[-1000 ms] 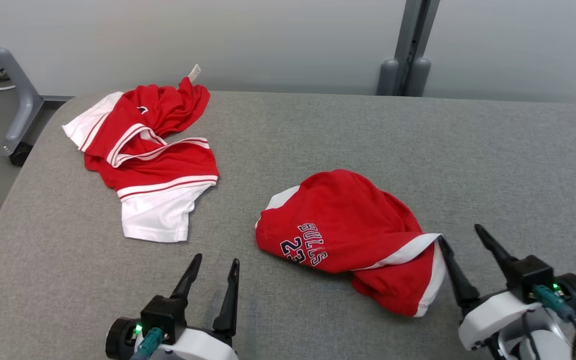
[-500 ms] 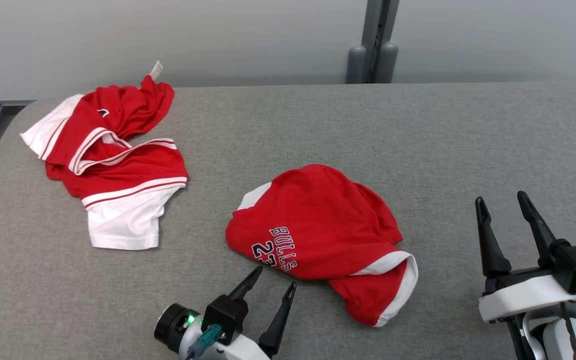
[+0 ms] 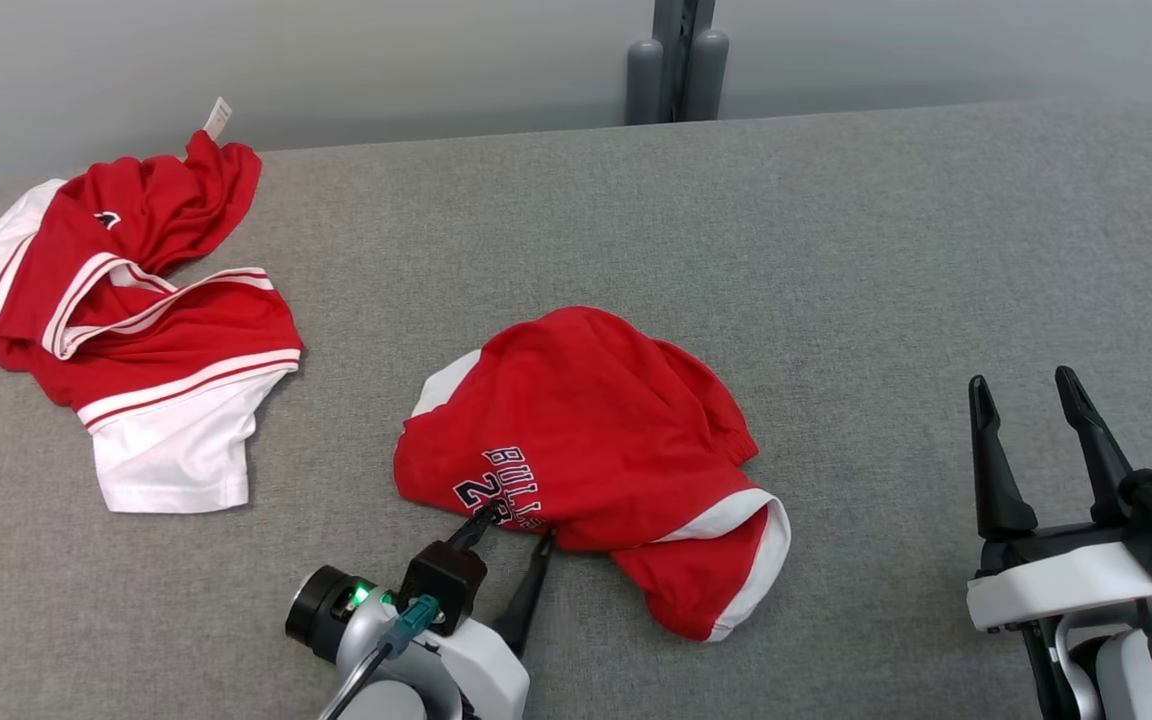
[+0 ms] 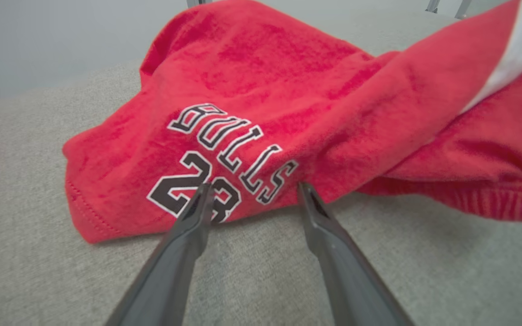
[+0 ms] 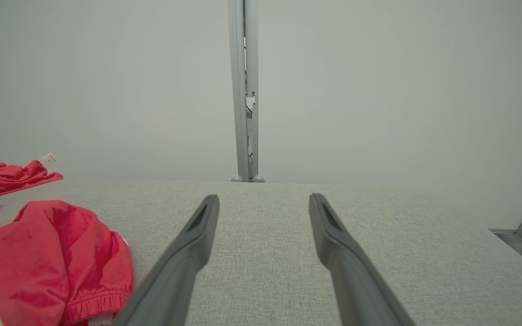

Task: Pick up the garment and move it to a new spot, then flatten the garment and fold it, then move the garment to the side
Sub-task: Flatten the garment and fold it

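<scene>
- Head view: found the garment point(image 3: 586, 430) crumpled in the middle of the surface point(image 3: 836, 250); left hand point(image 3: 516, 527) spread open at its near hem, right hand point(image 3: 1021, 380) open, empty, well apart to the right.
- Left wrist view: saw fingers point(image 4: 184, 244) straddling the hem below the "BULLS" print point(image 4: 231, 145), not yet clenched.
- Right wrist view: saw the garment point(image 5: 39, 253) off left.
- Judged as the pick-up step; called next for pinching the hem, then lifting.

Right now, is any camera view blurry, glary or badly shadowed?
Head view: even soft light, sharp, no glare, faint shadow under the red garment. Left wrist view: lettering crisp, white trim at the edge blurred. Right wrist view: right gripper soft near the lens, wall evenly lit.
</scene>
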Available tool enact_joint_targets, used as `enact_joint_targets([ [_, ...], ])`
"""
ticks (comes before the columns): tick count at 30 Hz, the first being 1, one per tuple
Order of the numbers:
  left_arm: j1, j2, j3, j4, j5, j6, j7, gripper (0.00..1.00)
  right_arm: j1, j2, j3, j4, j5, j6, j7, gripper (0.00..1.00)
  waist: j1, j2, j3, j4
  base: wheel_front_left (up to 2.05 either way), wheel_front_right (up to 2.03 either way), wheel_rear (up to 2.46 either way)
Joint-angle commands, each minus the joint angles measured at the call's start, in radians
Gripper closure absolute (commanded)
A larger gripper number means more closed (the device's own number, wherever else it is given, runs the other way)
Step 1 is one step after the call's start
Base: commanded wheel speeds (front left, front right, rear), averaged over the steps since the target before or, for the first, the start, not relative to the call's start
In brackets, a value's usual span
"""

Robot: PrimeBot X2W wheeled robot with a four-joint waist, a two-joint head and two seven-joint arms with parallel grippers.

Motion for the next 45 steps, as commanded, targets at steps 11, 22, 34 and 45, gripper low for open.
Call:
enact_joint_targets([
  [11,0.0,0.006,0.073,-0.105,0.038,-0.005,-0.001,1.0,0.006,0.005,-0.023,-0.015,0.001,0.0,-0.005,0.0,0.0,0.0,0.0,0.029,0.0,0.0,0.0],
  [22,-0.071,0.025,0.111,-0.232,0.11,-0.038,-0.001,1.0,-0.006,0.006,0.001,-0.005,0.005,0.0,-0.005,0.0,0.0,0.0,-0.006,0.043,0.0,0.0,0.0],
  [34,-0.33,0.031,0.072,0.058,0.169,-0.08,-0.001,1.0,-0.034,0.005,0.094,0.024,0.02,0.0,-0.004,0.0,0.0,0.0,0.058,-0.095,0.0,0.0,0.0],
  [45,-0.421,0.023,0.063,0.282,0.152,-0.078,-0.001,0.35,-0.035,0.006,0.135,0.032,0.042,0.0,-0.004,0.0,0.0,0.0,0.092,-0.163,0.0,0.0,0.0],
])
